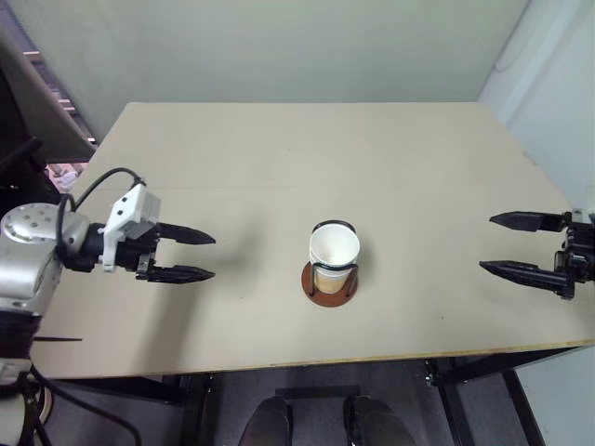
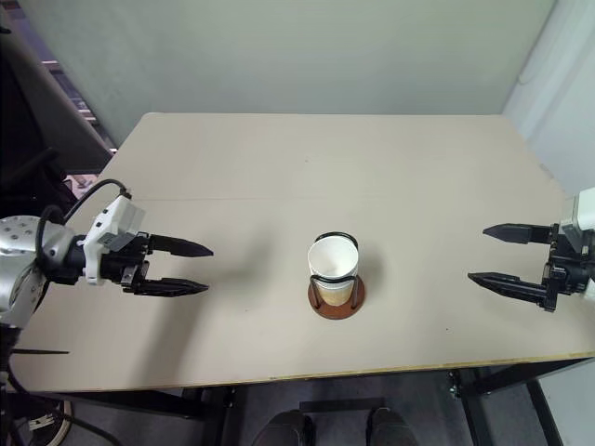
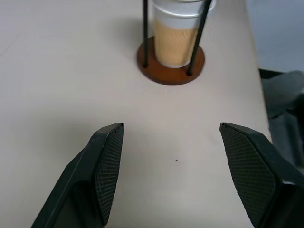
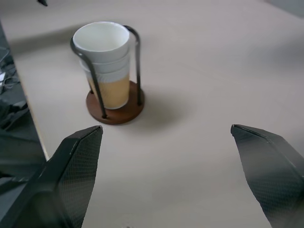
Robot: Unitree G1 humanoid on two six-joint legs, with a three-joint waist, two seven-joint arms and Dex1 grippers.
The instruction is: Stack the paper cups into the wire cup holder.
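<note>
The wire cup holder (image 1: 329, 282) stands near the front middle of the table, black wire loops on a round reddish-brown base (image 4: 115, 112). Nested paper cups (image 4: 106, 61) sit upright inside it, white rims stacked above a yellow-orange side (image 3: 176, 42). My left gripper (image 1: 206, 255) hovers to the holder's left, open and empty, its fingertips pointing toward the holder. On the far right, my right gripper (image 1: 487, 243) is wide open and empty too, pointing left at the holder. Both are well apart from it.
The beige table (image 1: 279, 158) is bare around the holder. Its front edge (image 1: 307, 360) runs in front of the holder's base, and its right edge lies under my right gripper. A dark cabinet stands off the table's left side.
</note>
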